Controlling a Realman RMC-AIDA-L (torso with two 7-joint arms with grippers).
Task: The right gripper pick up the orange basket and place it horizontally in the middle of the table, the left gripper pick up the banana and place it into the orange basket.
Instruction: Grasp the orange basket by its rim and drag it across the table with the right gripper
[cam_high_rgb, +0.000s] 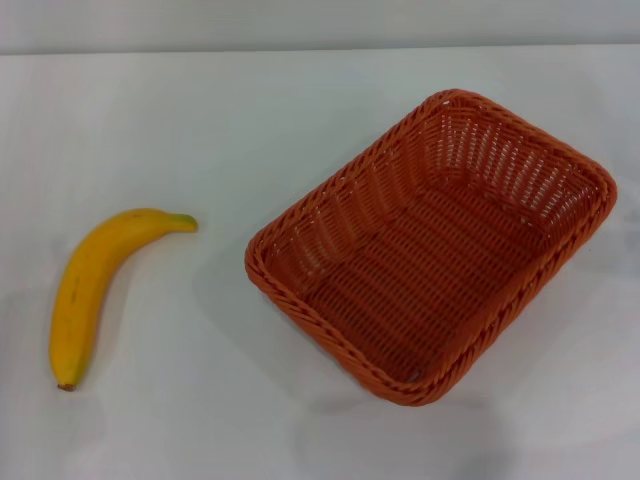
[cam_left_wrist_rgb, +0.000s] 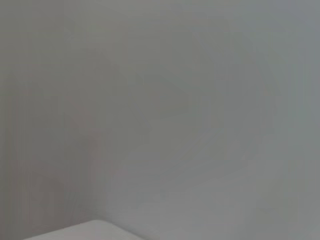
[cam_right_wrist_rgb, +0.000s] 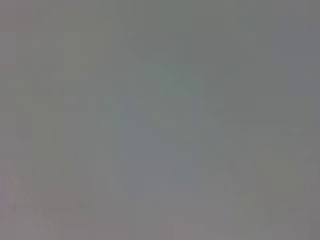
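The orange basket (cam_high_rgb: 432, 245) rests on the white table (cam_high_rgb: 200, 130) right of centre, turned diagonally with one corner toward the far right and nothing inside it. At the left lies the banana (cam_high_rgb: 95, 285), its greenish tip pointing toward the basket and its brown stem end near the front. A strip of bare tabletop separates the two. Neither the left gripper nor the right gripper shows in any view. The right wrist view holds only plain grey surface.
The far edge of the table (cam_high_rgb: 320, 50) runs along the top of the head view, with a grey wall behind it. A pale corner (cam_left_wrist_rgb: 85, 231) shows in the left wrist view.
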